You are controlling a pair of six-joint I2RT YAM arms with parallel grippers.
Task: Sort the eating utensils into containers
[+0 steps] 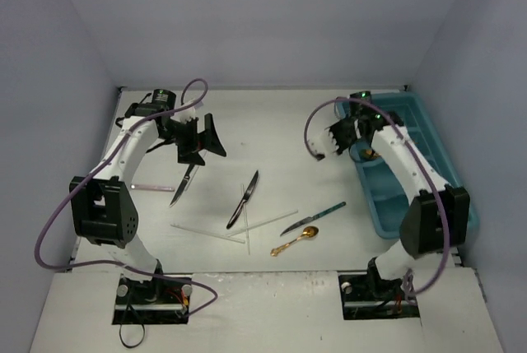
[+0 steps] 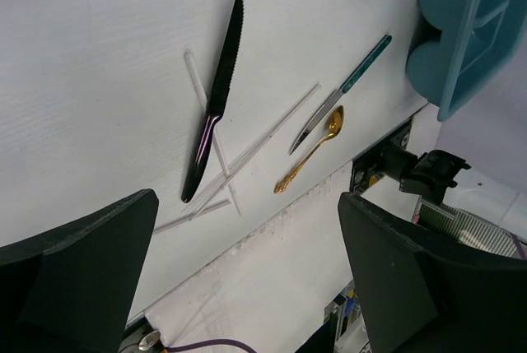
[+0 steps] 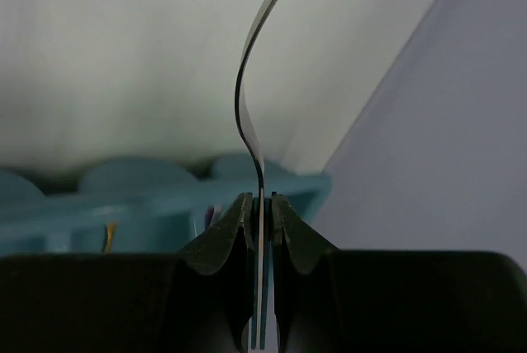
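Note:
My right gripper (image 1: 324, 147) hangs by the left wall of the teal-blue tray (image 1: 428, 174). It is shut on a thin silver utensil (image 3: 240, 90), seen edge-on and curving upward between the fingers (image 3: 261, 202). My left gripper (image 1: 202, 141) is wide open and empty, at the back left above a black knife (image 1: 184, 185). On the table lie a second black knife (image 1: 244, 198), thin white sticks (image 1: 207, 232), a teal-handled knife (image 1: 314, 218) and a gold spoon (image 1: 296, 241). The left wrist view shows that knife (image 2: 217, 98), the spoon (image 2: 313, 149) and the open gripper (image 2: 251, 287).
A pink-handled piece (image 1: 153, 188) lies near the left edge. A gold spoon (image 1: 368, 154) shows in the tray beside the right arm. The tray's corner (image 2: 461, 32) shows at the left wrist view's top right. Purple cables loop off both arms.

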